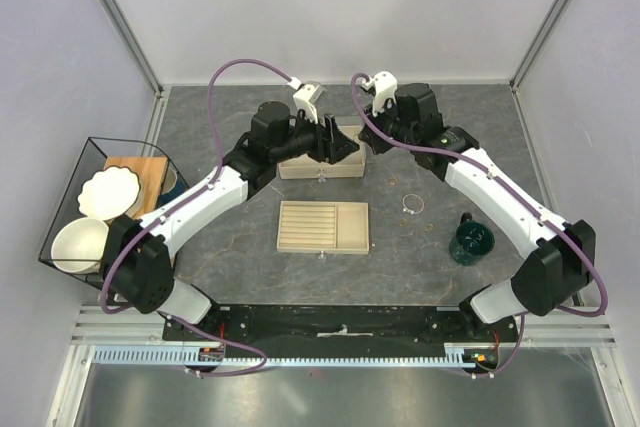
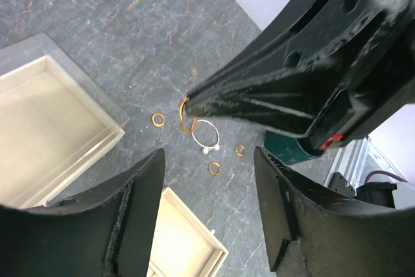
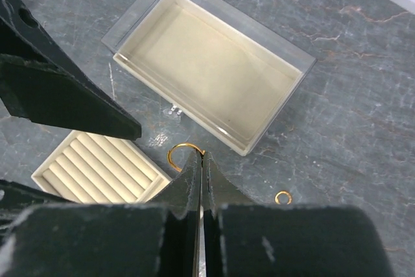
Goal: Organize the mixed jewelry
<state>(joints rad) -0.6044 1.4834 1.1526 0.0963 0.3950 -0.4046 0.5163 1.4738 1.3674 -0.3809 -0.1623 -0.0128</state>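
My right gripper [image 3: 201,157] is shut on a thin gold hoop [image 3: 178,154], pinched at its fingertips above the table. In the left wrist view the same hoop [image 2: 184,116] hangs at the tip of the right fingers [image 2: 259,89]. My left gripper [image 2: 209,154] faces it, open, with nothing between its jaws; the hoop is just beyond its fingertips. On the table lie a silver wire hoop [image 2: 206,133] and small gold rings [image 2: 158,119] [image 2: 214,168] [image 2: 239,150]. Both grippers [image 1: 340,142] [image 1: 365,142] meet over the far middle of the table.
A beige slotted tray [image 1: 322,226] lies mid-table, and an empty beige box [image 3: 207,76] lies behind it under the grippers. A dark green glass vessel [image 1: 470,242] stands at the right, near the silver hoop [image 1: 411,205]. A wire basket [image 1: 95,147] with white dishes sits at the left edge.
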